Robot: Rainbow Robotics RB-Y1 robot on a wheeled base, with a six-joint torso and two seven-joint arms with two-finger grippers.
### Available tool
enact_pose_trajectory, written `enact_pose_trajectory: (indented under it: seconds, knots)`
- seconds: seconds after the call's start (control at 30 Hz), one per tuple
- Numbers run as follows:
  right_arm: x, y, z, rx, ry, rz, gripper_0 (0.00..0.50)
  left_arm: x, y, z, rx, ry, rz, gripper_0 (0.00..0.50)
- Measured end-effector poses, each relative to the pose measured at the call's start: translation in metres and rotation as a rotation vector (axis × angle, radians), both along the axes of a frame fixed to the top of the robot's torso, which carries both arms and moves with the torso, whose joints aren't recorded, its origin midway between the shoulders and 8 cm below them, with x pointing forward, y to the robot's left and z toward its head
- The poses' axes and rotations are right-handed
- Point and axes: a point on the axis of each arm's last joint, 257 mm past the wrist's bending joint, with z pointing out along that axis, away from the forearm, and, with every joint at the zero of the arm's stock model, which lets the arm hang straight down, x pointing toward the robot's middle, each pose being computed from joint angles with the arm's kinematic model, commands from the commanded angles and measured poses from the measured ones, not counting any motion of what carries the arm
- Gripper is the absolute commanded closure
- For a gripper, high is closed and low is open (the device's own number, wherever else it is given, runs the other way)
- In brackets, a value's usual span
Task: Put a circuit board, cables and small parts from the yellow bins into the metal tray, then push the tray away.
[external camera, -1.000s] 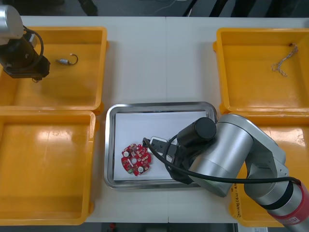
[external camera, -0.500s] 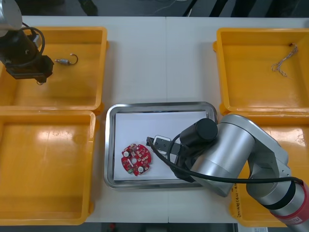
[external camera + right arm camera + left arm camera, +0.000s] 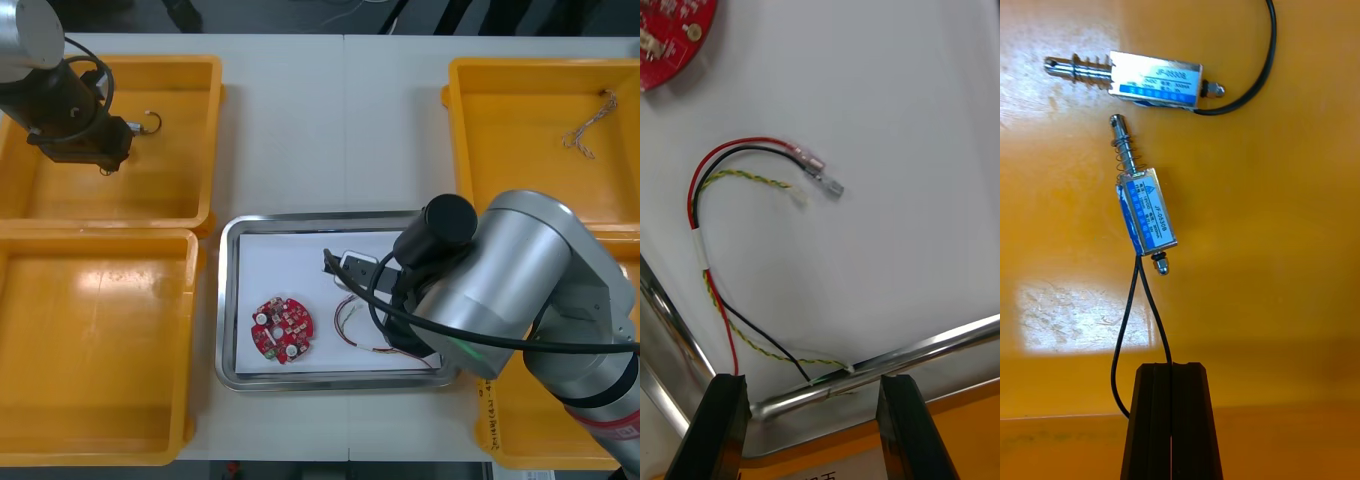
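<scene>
The surface carries four yellow bins, two per side, with the metal tray between them, white inside. The right end effector hangs over the tray, fingers spread, nothing between them. Just beyond its fingertips the red and yellow cable lies loose on the white floor, one end near the tray rim. The round red circuit board lies farther out, past the cable. The left end effector is over the far left bin, fingers pressed together, pinching the thin black cable of a small metal part just ahead of the tips. A second metal part lies beyond it.
</scene>
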Motion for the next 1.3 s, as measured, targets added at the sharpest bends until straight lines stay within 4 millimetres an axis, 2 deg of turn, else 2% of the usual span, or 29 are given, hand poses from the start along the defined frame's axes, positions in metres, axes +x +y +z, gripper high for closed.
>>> enact_pose_trajectory:
  seconds: [0.23, 0.47, 0.5, 0.53, 0.57, 0.6, 0.63, 0.67, 1.03, 1.17, 1.3]
  knots:
    - [0.02, 0.009, 0.049, 0.136, -0.056, -0.03, 0.0, -0.007, -0.01, -0.014, 0.026, 0.016, -0.047, 0.5]
    - [0.037, -0.006, 0.087, 0.266, -0.066, -0.092, 0.0, -0.017, -0.007, -0.031, 0.016, 0.043, -0.041, 0.498]
    - [0.041, -0.011, 0.092, 0.275, -0.075, -0.105, 0.0, -0.016, -0.007, -0.032, 0.016, 0.042, -0.041, 0.389]
    - [0.044, -0.017, 0.097, 0.281, -0.086, -0.12, 0.0, -0.016, -0.007, -0.032, 0.015, 0.042, -0.042, 0.334]
    - [0.048, -0.024, 0.101, 0.285, -0.097, -0.135, 0.0, -0.016, -0.007, -0.032, 0.015, 0.042, -0.042, 0.246]
    - [0.052, -0.03, 0.105, 0.288, -0.109, -0.153, 0.0, -0.016, -0.007, -0.032, 0.014, 0.042, -0.042, 0.11]
    - [0.055, -0.037, 0.11, 0.293, -0.12, -0.173, 0.0, -0.016, -0.007, -0.032, 0.014, 0.041, -0.042, 0.067]
    - [0.058, -0.042, 0.114, 0.299, -0.13, -0.194, 0.0, -0.016, -0.007, -0.032, 0.014, 0.039, -0.042, 0.003]
    - [0.095, -0.084, 0.166, 0.372, -0.224, -0.34, 0.0, -0.013, -0.008, -0.031, 0.011, 0.026, -0.043, 0.0]
    - [0.11, -0.101, 0.175, 0.414, -0.213, -0.406, 0.0, -0.012, -0.01, -0.029, 0.007, 0.022, -0.048, 0.0]
    - [0.124, -0.116, 0.181, 0.449, -0.188, -0.47, 0.0, -0.009, -0.014, -0.019, 0.007, -0.002, -0.064, 0.0]
